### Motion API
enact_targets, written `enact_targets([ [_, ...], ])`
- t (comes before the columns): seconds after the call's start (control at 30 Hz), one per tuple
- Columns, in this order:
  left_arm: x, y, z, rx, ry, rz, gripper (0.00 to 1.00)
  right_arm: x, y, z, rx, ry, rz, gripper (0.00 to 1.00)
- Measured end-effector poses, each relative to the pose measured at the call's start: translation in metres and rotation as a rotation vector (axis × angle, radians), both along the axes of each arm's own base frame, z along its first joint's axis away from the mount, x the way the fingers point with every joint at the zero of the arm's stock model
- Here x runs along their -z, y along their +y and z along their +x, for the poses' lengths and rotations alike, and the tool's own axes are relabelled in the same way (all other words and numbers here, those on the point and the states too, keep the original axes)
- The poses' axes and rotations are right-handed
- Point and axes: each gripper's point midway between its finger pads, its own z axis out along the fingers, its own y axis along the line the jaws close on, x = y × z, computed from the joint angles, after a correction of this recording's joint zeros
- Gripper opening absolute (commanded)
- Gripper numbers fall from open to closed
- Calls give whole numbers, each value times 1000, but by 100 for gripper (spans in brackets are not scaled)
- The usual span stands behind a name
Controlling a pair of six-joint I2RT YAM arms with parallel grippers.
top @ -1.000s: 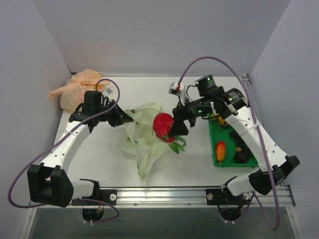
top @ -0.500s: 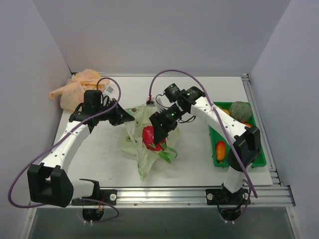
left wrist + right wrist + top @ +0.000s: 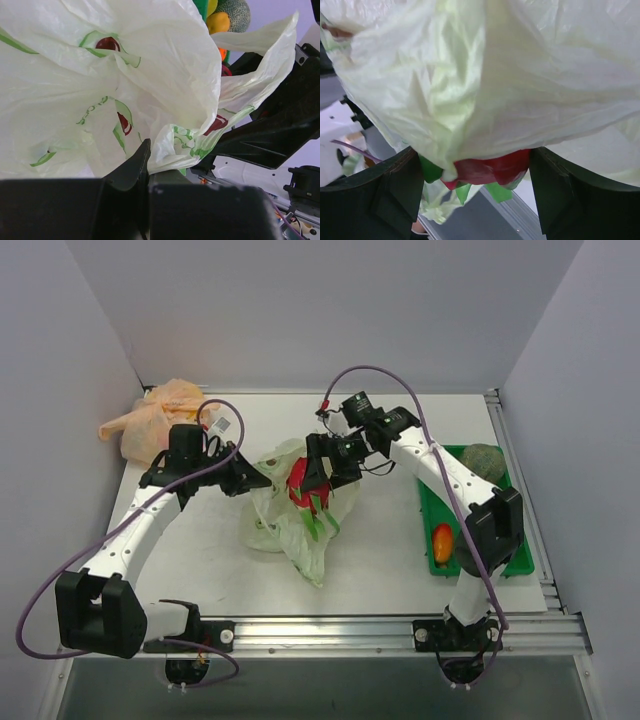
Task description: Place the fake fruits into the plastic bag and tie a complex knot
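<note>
The pale green plastic bag point(image 3: 290, 525) lies mid-table, its mouth lifted at the back. My left gripper point(image 3: 262, 480) is shut on the bag's left edge; in the left wrist view the film point(image 3: 165, 150) is pinched between the jaws point(image 3: 147, 170). My right gripper point(image 3: 312, 483) is shut on the pink dragon fruit point(image 3: 300, 485) with green tips, holding it at the bag's mouth. In the right wrist view the dragon fruit point(image 3: 492, 169) sits between the fingers, partly draped by the bag point(image 3: 485, 75). More fruits lie in the green tray point(image 3: 432, 540): an orange-red fruit point(image 3: 442, 540) and a green melon-like fruit point(image 3: 482, 462).
A peach-orange plastic bag point(image 3: 150, 418) sits at the back left corner. The green tray stands at the right, under my right arm's forearm. White walls enclose the table on three sides. A metal rail point(image 3: 330, 630) runs along the near edge.
My right gripper carried the dragon fruit down into the bag, then back up to its mouth. The bag shifted and bunched. My left gripper kept its hold.
</note>
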Motion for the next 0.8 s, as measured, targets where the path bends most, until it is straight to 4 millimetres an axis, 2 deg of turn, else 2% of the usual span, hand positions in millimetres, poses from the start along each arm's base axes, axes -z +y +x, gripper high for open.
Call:
enact_targets([
  [0.1,1,-1,0,7,7,-5,0,-2,9,7,88,35,30,0],
  [0.17,0,-2,-1,13,11,-13,0,3,15,15,152,54,55,0],
  [0.23,-1,-3,-2,20,12,-19,0,21,17,21,225,68,65,0],
  [0.33,-2,-5,-4,26,17,-33,0,59,9,22,320,72,20,1],
  [0.37,-2,-5,-4,27,22,-41,0,72,5,22,344,67,-11,7],
  [0.4,-1,-6,-4,28,27,-50,0,83,2,21,360,53,-36,32],
  [0.47,-1,-8,-3,27,39,-68,0,98,1,18,364,18,-70,57],
  [0.5,-1,-8,-2,27,42,-74,0,103,3,16,354,0,-77,77],
  [0.53,-1,-9,-2,26,45,-79,0,106,6,13,342,-15,-78,83],
  [0.57,-1,-9,-1,24,48,-83,0,107,9,12,330,-31,-75,87],
  [0.67,-3,-9,0,24,48,-98,0,105,20,9,290,-62,-40,87],
  [0.73,-4,-8,0,25,46,-103,0,94,25,11,275,-74,11,81],
  [0.8,-1,-7,0,22,52,-107,0,75,28,17,270,-80,86,84],
])
